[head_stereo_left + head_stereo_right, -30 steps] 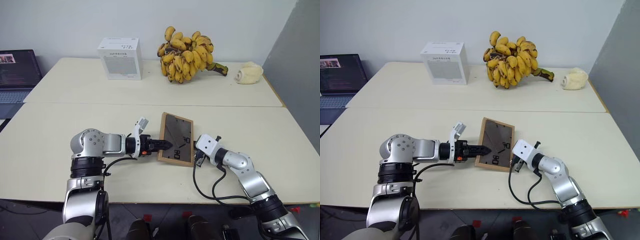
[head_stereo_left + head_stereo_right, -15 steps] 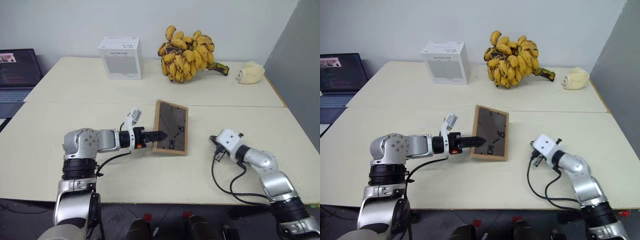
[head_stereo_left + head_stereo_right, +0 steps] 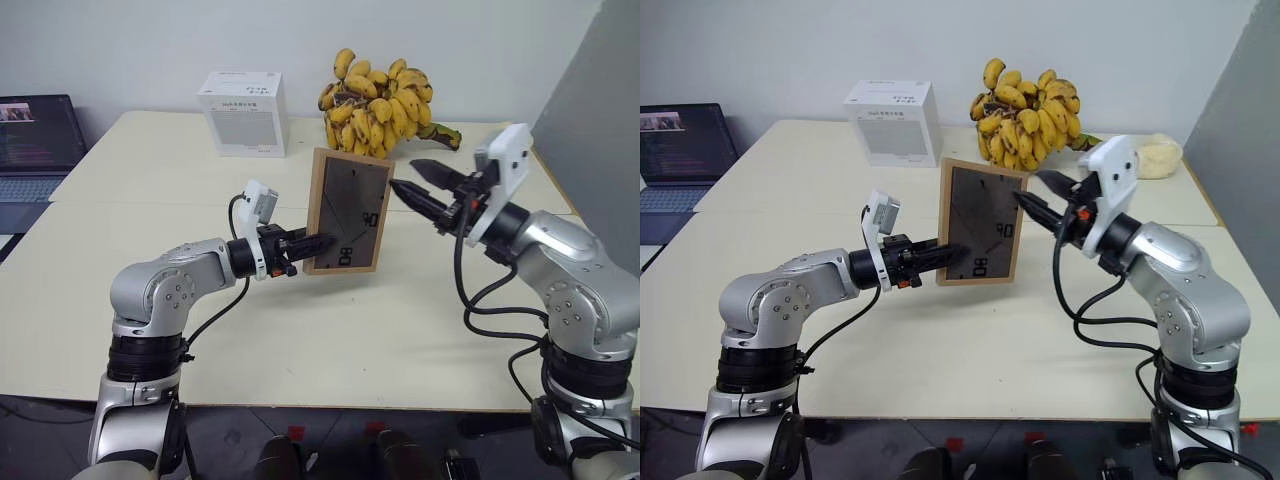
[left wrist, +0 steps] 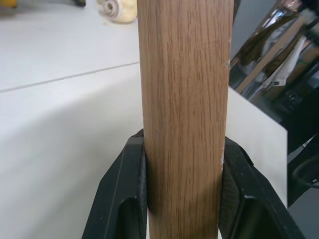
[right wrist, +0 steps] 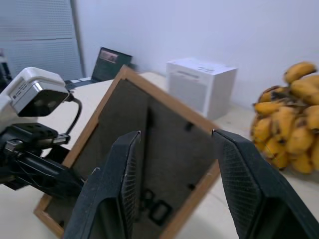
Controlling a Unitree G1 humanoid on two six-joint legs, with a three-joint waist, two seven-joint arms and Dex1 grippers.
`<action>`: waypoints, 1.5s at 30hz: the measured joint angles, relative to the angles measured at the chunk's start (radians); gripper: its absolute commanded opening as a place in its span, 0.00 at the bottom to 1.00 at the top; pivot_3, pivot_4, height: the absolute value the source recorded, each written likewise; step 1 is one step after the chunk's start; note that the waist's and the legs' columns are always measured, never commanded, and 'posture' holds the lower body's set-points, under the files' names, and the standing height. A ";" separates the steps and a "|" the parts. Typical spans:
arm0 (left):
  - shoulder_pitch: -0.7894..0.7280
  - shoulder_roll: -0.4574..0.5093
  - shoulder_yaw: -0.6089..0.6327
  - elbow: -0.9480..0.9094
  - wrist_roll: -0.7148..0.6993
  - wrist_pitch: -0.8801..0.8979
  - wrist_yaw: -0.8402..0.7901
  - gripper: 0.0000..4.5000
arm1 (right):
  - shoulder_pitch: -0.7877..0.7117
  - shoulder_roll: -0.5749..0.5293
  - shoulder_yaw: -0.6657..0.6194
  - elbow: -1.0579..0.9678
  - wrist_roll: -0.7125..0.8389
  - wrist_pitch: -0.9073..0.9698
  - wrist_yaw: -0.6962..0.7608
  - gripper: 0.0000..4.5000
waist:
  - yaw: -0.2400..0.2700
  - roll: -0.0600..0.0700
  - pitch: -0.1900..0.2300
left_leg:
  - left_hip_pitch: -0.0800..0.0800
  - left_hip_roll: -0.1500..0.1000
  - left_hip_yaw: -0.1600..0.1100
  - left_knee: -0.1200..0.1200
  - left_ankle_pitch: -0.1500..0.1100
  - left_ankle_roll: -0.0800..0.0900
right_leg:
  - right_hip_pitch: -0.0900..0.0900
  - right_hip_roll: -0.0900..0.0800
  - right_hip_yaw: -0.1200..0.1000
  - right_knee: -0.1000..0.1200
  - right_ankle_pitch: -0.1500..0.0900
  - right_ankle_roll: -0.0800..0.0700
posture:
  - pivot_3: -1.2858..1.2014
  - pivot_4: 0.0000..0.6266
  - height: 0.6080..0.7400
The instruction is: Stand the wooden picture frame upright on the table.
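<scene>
Frame held upright over the cream worktop [image 3: 330, 340]

The wooden picture frame [image 3: 347, 211] stands on end, dark back facing the camera, its left edge clamped in the left hand [image 3: 322, 241]; the right hand [image 3: 412, 183], fingers apart, hovers near its upper right corner.

the table [image 3: 300, 350] (pale, seamed) bears a white box [image 3: 243, 114], bananas [image 3: 375, 100] and a cream lump [image 3: 1158, 157].

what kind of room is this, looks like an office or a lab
Probably an office or lab work area: pale table against a plain wall, an open laptop at one end, plus a white box and a bunch of bananas.
</scene>
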 measured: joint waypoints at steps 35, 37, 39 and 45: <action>-0.219 -0.034 -0.154 0.375 0.224 -0.286 -0.185 0.29 | -0.031 0.102 0.118 0.107 -0.046 -0.116 -0.121 0.54 | 0.012 0.000 0.000 | -0.005 0.000 0.000 0.000 0.000 0.000 | -0.007 0.000 -0.001 0.004 0.000 0.000 | 0.52 0.24 1.00; -0.235 -0.035 -0.157 0.400 0.239 -0.292 -0.201 0.29 | -0.017 0.092 0.113 0.088 -0.043 -0.110 -0.121 0.54 | 0.012 0.000 0.000 | -0.005 0.000 0.000 0.000 0.000 0.000 | -0.007 0.001 -0.001 0.004 0.000 0.000 | 0.52 0.24 1.00; -0.247 -0.032 -0.158 0.419 0.251 -0.303 -0.206 0.29 | 0.007 0.083 0.105 0.065 -0.036 -0.103 -0.118 0.54 | 0.012 0.000 0.000 | -0.005 0.000 0.000 0.000 0.000 0.000 | -0.007 0.000 -0.001 0.004 0.000 0.000 | 0.52 0.24 1.00; -0.252 -0.033 -0.158 0.439 0.272 -0.309 -0.220 0.29 | 0.054 0.065 0.097 0.037 -0.014 -0.083 -0.120 0.54 | 0.012 0.000 0.000 | -0.005 0.000 0.000 0.000 0.000 0.000 | -0.007 0.001 -0.001 0.005 0.000 0.000 | 0.52 0.24 1.00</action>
